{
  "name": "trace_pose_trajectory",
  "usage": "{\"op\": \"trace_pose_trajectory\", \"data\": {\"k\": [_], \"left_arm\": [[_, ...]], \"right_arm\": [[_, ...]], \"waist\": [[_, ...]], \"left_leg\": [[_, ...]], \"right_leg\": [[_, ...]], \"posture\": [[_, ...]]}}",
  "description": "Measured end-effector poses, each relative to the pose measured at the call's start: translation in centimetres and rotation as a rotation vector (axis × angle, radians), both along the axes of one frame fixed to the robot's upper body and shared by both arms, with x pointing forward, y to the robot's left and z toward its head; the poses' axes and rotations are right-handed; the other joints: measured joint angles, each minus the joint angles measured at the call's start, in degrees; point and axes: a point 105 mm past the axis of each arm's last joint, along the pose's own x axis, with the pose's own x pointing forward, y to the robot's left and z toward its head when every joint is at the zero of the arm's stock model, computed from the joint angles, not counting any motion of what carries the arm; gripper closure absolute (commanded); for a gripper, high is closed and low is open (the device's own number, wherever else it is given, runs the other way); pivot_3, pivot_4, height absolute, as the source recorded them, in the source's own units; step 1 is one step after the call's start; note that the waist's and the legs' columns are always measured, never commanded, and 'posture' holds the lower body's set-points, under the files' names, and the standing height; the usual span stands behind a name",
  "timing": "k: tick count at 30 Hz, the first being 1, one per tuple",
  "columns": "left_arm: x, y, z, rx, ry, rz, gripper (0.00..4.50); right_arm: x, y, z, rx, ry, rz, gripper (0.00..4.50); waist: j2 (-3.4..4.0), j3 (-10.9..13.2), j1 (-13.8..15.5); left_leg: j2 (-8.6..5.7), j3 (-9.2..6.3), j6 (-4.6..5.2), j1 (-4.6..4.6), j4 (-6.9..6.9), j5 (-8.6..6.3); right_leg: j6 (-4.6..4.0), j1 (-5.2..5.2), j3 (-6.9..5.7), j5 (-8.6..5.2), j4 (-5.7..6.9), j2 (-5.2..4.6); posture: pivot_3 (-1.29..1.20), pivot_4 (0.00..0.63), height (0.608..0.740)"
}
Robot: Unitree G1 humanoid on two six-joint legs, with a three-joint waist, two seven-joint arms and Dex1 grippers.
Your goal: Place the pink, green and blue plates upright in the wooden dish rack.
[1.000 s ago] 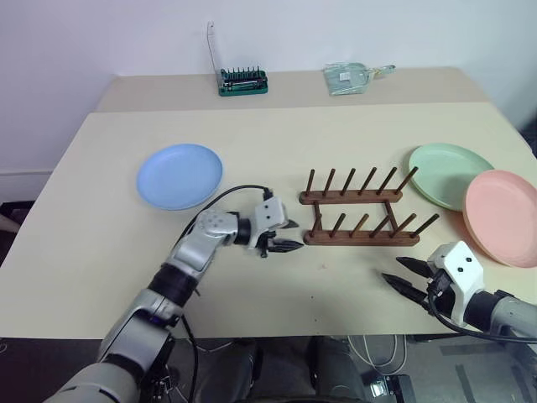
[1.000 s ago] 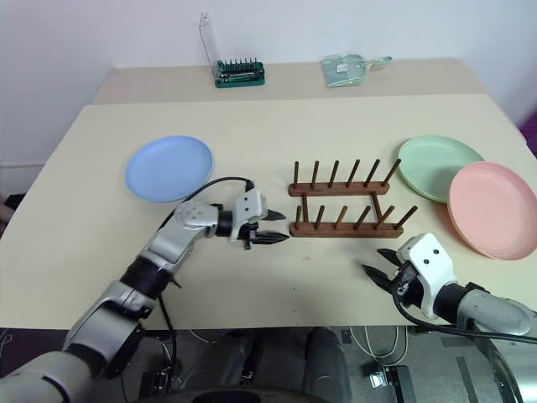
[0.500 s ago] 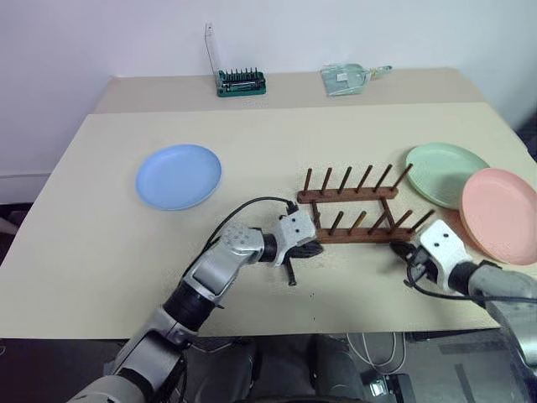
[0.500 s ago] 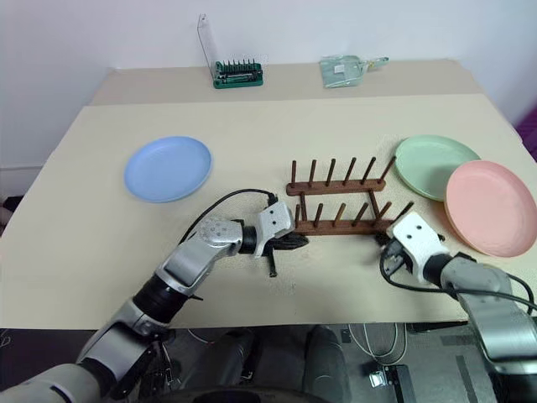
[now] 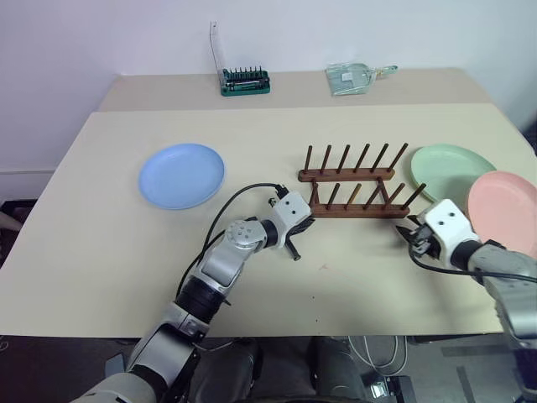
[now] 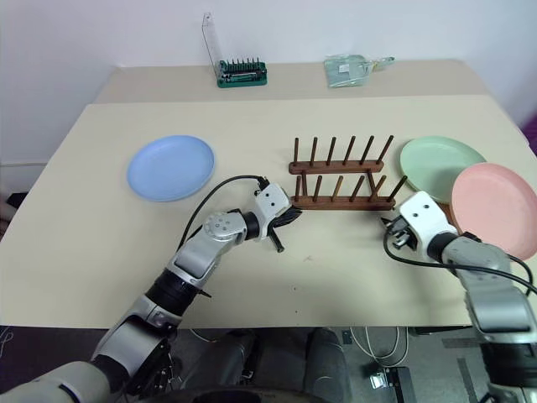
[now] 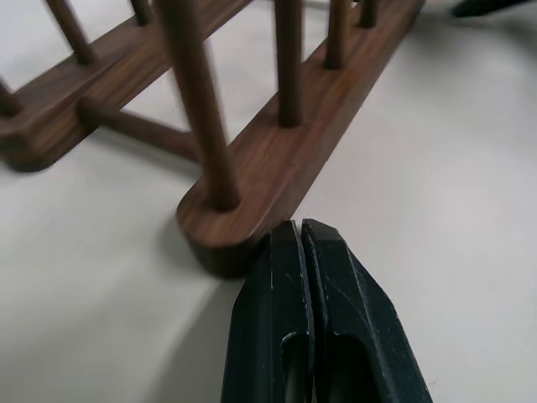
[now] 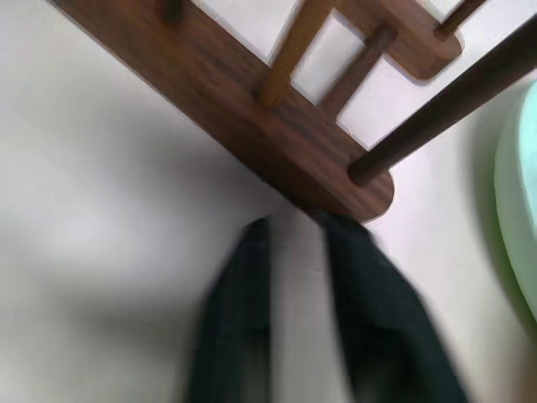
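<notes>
The wooden dish rack (image 5: 352,191) stands empty at mid-table. My left gripper (image 5: 305,227) is shut, its tips (image 7: 298,235) touching the left end of the rack's near bar (image 7: 252,197). My right gripper (image 8: 295,223) is at the right end of that bar, its fingers a little open with nothing between them. The blue plate (image 5: 181,175) lies flat to the left of the rack. To the right, the green plate (image 5: 449,168) lies flat and the pink plate (image 5: 508,210) overlaps its near edge.
A green tool holder (image 5: 244,81) and a clear plastic packet (image 5: 352,77) sit on the far table section. The table's front edge (image 5: 277,332) runs just below both arms.
Both grippers have closed in on the two ends of the rack's near bar. The rack has slid away from me, toward the back of the table. The plates have not moved.
</notes>
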Motion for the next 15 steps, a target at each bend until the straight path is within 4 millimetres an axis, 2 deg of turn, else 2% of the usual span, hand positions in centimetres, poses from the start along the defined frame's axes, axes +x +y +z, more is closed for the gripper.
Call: {"op": "trace_pose_trajectory", "data": {"k": [3,4,6,7,10,13,15], "left_arm": [[-1.1,0.3,-0.2,-0.012,0.019,-0.056,4.50],[-1.5,0.2,-0.1,-0.021,0.023,-0.077,4.50],[-2.2,-0.1,0.1,-0.035,0.031,-0.120,4.50],[-2.4,-0.1,0.2,-0.043,0.035,-0.137,4.50],[-3.0,-0.1,0.6,-0.064,0.043,-0.183,4.50],[-3.1,-0.3,1.0,-0.081,0.045,-0.204,4.50],[-3.0,-0.4,1.3,-0.086,0.038,-0.207,4.50]], "right_arm": [[-1.8,-1.5,3.5,-0.035,-0.081,-0.039,0.20],[-2.2,-2.1,4.8,-0.050,-0.114,-0.066,0.03],[-3.1,-3.5,5.9,-0.081,-0.132,-0.127,0.03],[-3.4,-3.9,5.7,-0.093,-0.118,-0.145,0.03],[-4.5,-5.3,4.0,-0.140,-0.035,-0.208,0.03],[-4.2,-6.3,2.2,-0.173,0.004,-0.276,0.03],[-3.7,-6.8,0.8,-0.198,0.024,-0.313,0.52]], "waist": [[0.03,0.0,-0.1],[0.02,0.0,0.0],[0.02,0.0,0.0],[0.01,0.0,0.1],[0.01,0.0,0.1],[0.01,0.0,-0.2],[0.04,0.0,-0.1]], "left_leg": [[-0.01,0.06,0.04,-0.03,0.02,-0.03],[0.00,0.06,0.05,-0.02,0.03,-0.03],[0.00,0.05,0.29,-0.02,0.03,-0.16],[0.01,0.03,0.31,-0.02,0.02,-0.18],[0.00,0.07,0.32,-0.01,0.03,-0.18],[0.03,0.14,0.31,0.02,0.02,-0.18],[0.03,0.14,0.29,0.02,0.02,-0.16]], "right_leg": [[0.01,-0.05,0.02,0.00,-0.01,-0.02],[0.01,-0.03,0.02,0.00,-0.01,-0.01],[0.01,-0.02,0.01,0.00,0.00,0.00],[0.01,-0.02,0.01,0.00,0.00,0.01],[0.01,-0.01,0.02,0.00,0.00,-0.01],[0.01,-0.01,0.05,0.00,0.00,0.00],[0.01,-0.02,0.05,0.00,0.01,0.00]], "posture": [[0.00,0.150,0.740],[0.00,0.150,0.740],[0.00,0.150,0.740],[0.00,0.150,0.740],[0.00,0.150,0.740],[0.00,0.150,0.740],[0.00,0.150,0.740]]}}
